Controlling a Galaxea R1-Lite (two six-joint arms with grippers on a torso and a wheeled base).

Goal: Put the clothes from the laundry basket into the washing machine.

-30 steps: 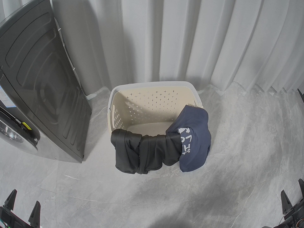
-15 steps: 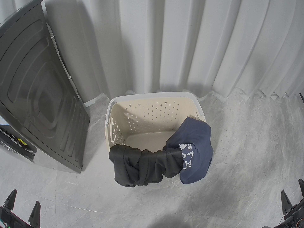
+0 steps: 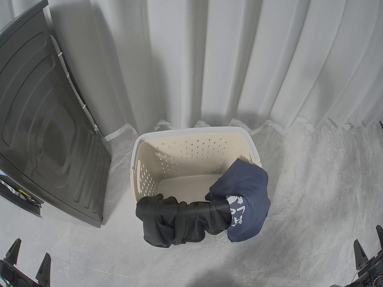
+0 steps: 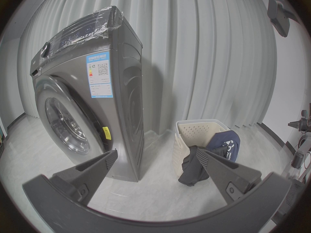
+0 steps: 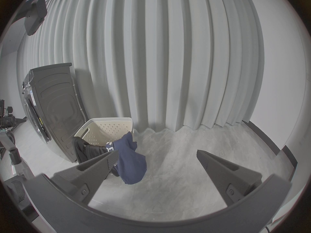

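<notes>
A cream laundry basket (image 3: pixel 191 158) (image 4: pixel 197 131) (image 5: pixel 108 130) stands on the floor before the curtain. A black garment (image 3: pixel 179 220) (image 4: pixel 191 169) (image 5: pixel 85 150) hangs over its near rim, and a navy garment with white print (image 3: pixel 243 198) (image 4: pixel 225 143) (image 5: pixel 131 160) drapes over its near right corner. The dark grey washing machine (image 3: pixel 36 132) (image 4: pixel 94 104) (image 5: pixel 51 104) stands to the left; its round door looks ajar in the left wrist view. My left gripper (image 3: pixel 28 258) (image 4: pixel 155 159) is open at the lower left. My right gripper (image 3: pixel 369 244) (image 5: pixel 157 160) is open at the lower right. Both are empty, well short of the basket.
White curtains (image 3: pixel 223 52) close off the back. The grey marble-look floor (image 3: pixel 311 204) lies bare around the basket. In each wrist view my other arm shows off to one side.
The head view has shifted: basket and washing machine sit lower in the picture. Both grippers keep their places at the bottom corners, open.
</notes>
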